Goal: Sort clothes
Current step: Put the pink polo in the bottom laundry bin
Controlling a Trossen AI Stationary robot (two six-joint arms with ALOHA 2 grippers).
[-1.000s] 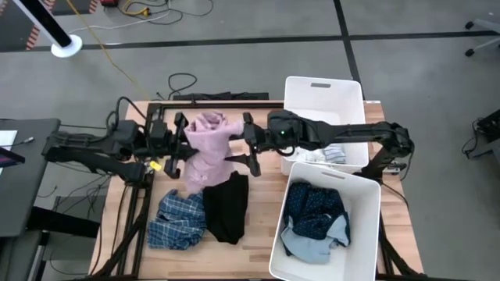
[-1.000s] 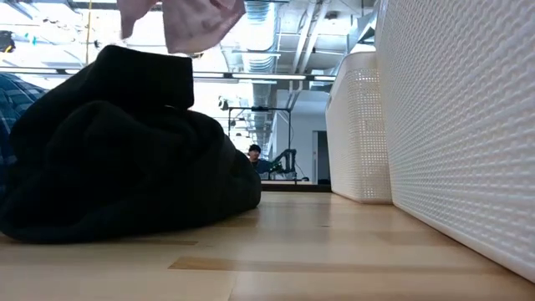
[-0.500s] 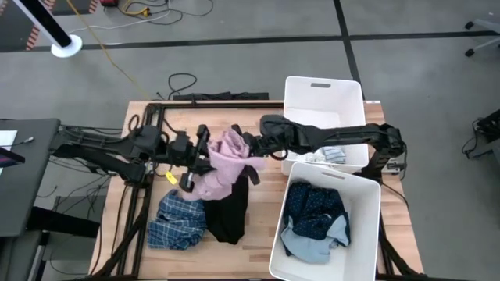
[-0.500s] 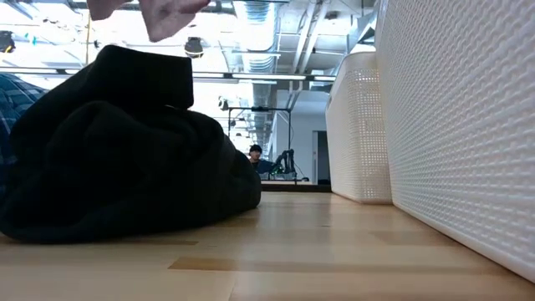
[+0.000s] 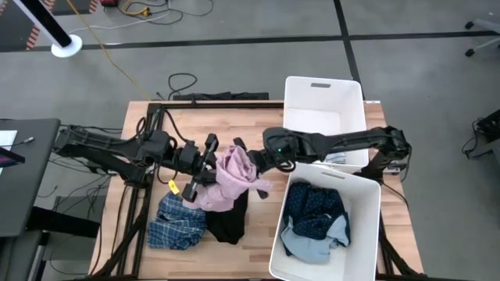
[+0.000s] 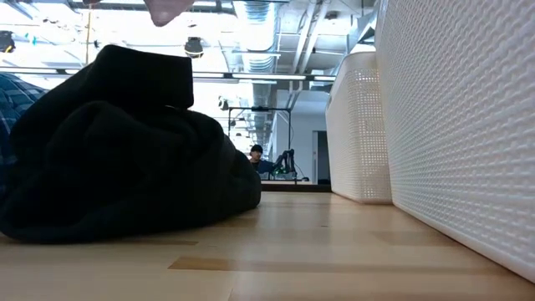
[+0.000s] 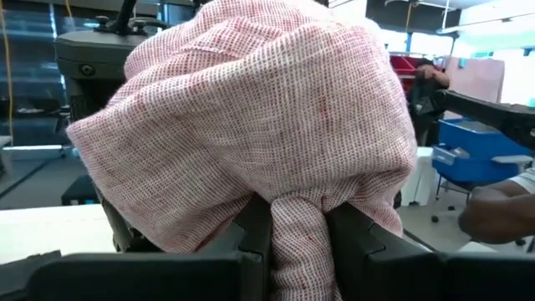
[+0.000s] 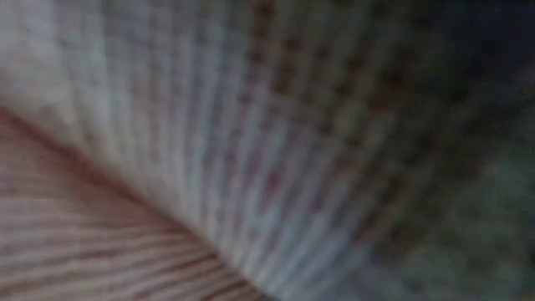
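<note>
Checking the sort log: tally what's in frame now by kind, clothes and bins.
Pink garment, held up between left gripper and right gripper: 1
Black garment: 1
Blue plaid shirt: 1
Navy patterned garment, in near bin: 1
White bins, counting far bin: 2
Light blue garment, in near bin: 1
Total: at least 7

Even overhead daylight, soft shadows; right wrist view a close, unfocused blur.

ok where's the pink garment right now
In the high view the pink garment is held up mid-table between the left gripper and the right gripper, above the black garment.
</note>
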